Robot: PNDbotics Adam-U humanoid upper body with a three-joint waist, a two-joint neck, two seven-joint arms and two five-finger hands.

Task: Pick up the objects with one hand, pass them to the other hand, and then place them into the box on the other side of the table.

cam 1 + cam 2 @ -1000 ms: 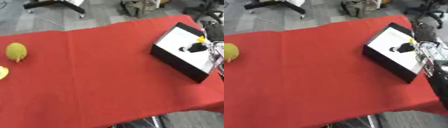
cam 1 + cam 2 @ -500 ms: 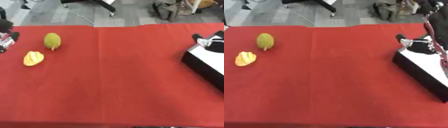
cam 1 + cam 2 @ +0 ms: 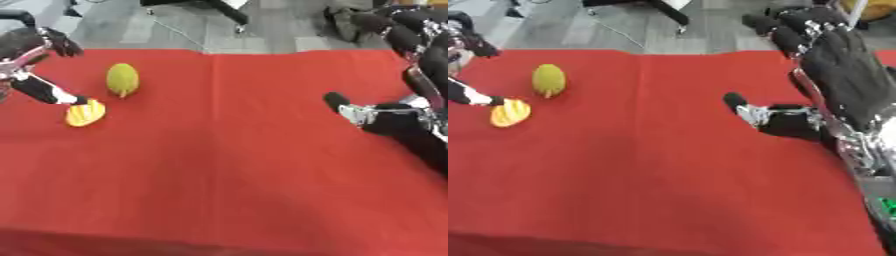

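change: view swung left since a second ago; box hidden behind right hand (image 3: 833, 70), fingers spread.
left hand (image 3: 39, 65): fingers spread, thumb brought against orange fruit (image 3: 85, 113); green fruit (image 3: 122, 79) untouched.
meaning: next pickup judged begun.

A red cloth-covered table (image 3: 219, 165) filled most of both views, its far edge running straight across the upper part of the picture. The cloth lay flat, with a faint crease running from the far edge toward the middle. Beyond the table lay a grey tiled floor (image 3: 280, 30). On that floor, near the top centre, stood the dark legs of a wheeled chair base (image 3: 206, 6), with a thin pale cable (image 3: 179, 32) trailing from it toward the table's far edge. At the top right of the left eye view a dark, lumpy bag-like shape (image 3: 350, 20) sat on the floor; its details could not be made out.
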